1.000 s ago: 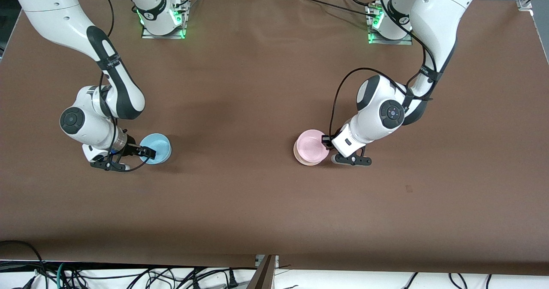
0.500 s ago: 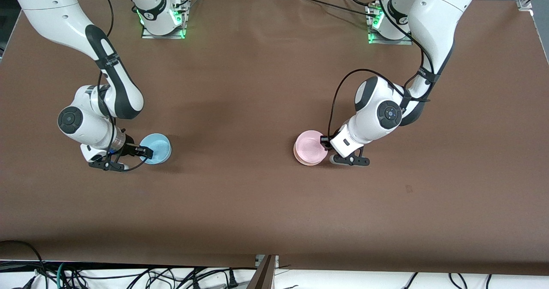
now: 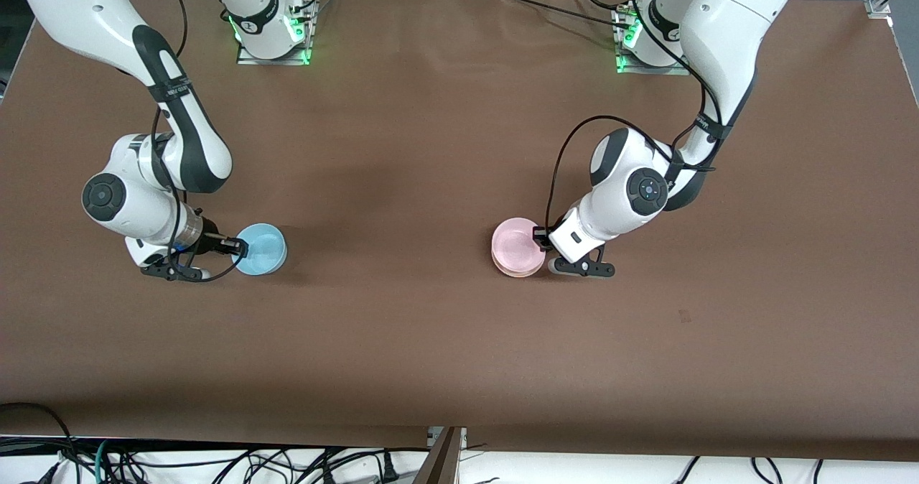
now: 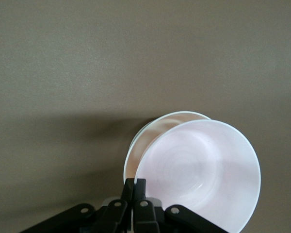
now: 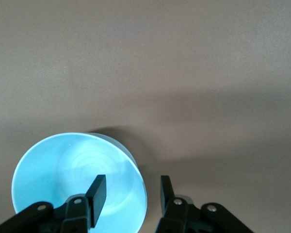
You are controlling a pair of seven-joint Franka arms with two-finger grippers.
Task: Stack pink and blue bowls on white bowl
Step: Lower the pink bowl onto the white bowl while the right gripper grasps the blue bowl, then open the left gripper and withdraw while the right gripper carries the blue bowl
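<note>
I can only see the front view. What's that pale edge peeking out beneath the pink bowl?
Observer: It's a white bowl. The left wrist view shows the pink bowl over it, off-centre.
Operator: Is that claw actually holding the pink one?
Observer: Yes. The left gripper is pinched shut on its rim.
Operator: And the claw at the blue bowl?
Observer: The right gripper is open, with one prong inside the blue bowl and the other outside its rim.
</note>
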